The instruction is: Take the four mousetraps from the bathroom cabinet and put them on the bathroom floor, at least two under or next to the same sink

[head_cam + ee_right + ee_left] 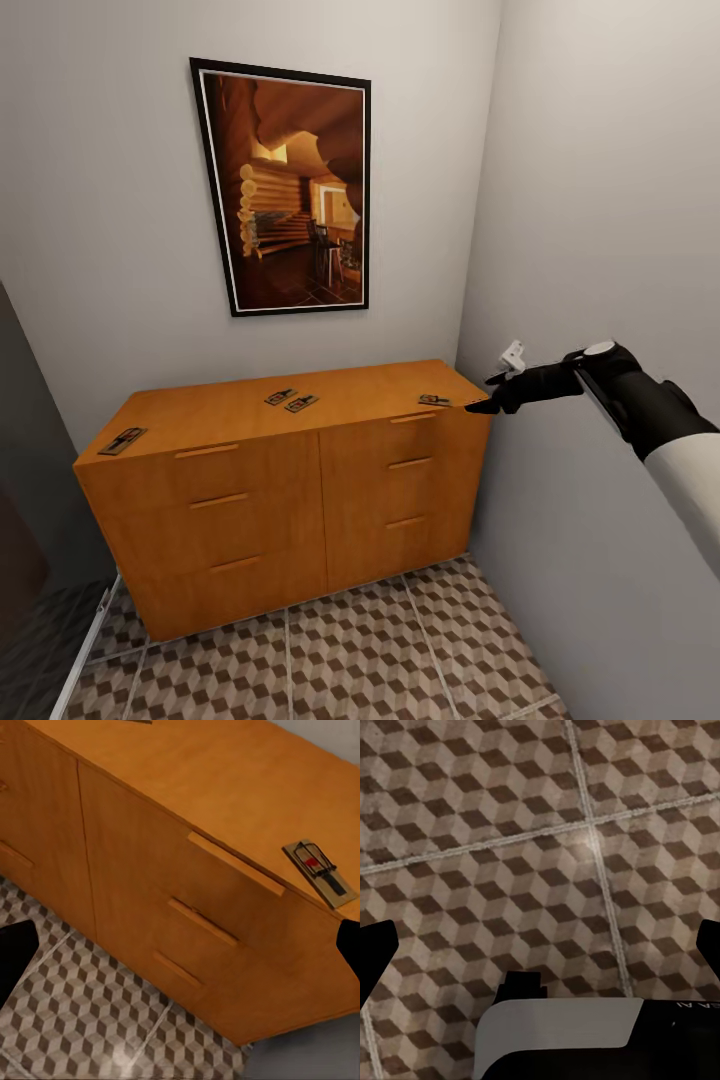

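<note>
The orange-brown cabinet stands against the back wall, all drawers closed. Several mousetraps lie on its top: one at the left end, two side by side in the middle, and one at the right front corner. My right gripper hovers just off that corner, beside the trap. In the right wrist view the gripper is open, with the trap on the cabinet edge ahead. My left gripper is open and empty over the cube-patterned bathroom floor.
The right wall runs close beside my right arm. A framed picture hangs above the cabinet. A dark panel and a white rail border the left. Tiled floor lies in front of the cabinet.
</note>
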Available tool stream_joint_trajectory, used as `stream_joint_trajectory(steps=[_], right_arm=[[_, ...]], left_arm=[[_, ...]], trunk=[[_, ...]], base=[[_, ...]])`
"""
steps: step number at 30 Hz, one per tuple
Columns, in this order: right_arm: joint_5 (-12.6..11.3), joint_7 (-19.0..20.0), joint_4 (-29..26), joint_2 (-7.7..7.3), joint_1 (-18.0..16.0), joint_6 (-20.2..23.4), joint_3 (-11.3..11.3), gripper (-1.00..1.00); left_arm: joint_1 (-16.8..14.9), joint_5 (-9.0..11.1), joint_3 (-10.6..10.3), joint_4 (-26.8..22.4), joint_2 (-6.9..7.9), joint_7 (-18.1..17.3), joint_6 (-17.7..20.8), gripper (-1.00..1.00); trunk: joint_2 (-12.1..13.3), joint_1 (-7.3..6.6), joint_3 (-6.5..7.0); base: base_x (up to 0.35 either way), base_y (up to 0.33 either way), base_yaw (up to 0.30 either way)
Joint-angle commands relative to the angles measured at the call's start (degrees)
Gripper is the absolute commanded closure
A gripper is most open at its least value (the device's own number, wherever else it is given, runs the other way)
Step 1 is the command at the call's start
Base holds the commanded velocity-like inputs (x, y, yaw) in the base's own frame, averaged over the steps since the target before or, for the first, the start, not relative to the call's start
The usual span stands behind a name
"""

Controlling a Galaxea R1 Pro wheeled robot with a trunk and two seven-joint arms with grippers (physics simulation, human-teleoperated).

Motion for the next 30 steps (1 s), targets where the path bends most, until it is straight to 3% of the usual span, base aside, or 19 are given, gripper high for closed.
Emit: stream_joint_trajectory(steps=[1, 16, 20, 30], right_arm=[[0.16, 0.5, 0.44, -0.07, -0.05, -0.04, 0.07, -1.0], [0.05, 5.46, 12.02, 0.2, -0.05, -10.08, 0.05, -1.0], [0.18, 5.19, 14.75, 0.55, -0.05, -11.51, 0.09, -1.0], [0.22, 2.84, 20.4, 2.99, -0.05, -12.29, 0.02, -1.0]], left_arm=[[-0.01, 0.29, 0.02, -0.02, 0.0, -0.01, -0.12, -1.0], [0.01, 0.38, 0.01, -0.02, 0.01, -0.01, -0.11, -1.0], [0.02, 0.36, -0.03, -0.02, 0.01, -0.01, -0.11, -1.0], [0.03, 0.36, -0.05, 0.04, 0.01, -0.01, -0.11, -1.0]], trunk=[[-0.03, 0.0, -0.06], [-0.03, 0.0, -0.06], [-0.03, 0.0, -0.06], [-0.03, 0.0, -0.06]], base=[[0.0, 0.0, 0.0], [0.0, 0.0, 0.0], [0.0, 0.0, 0.0], [0.0, 0.0, 0.0]])
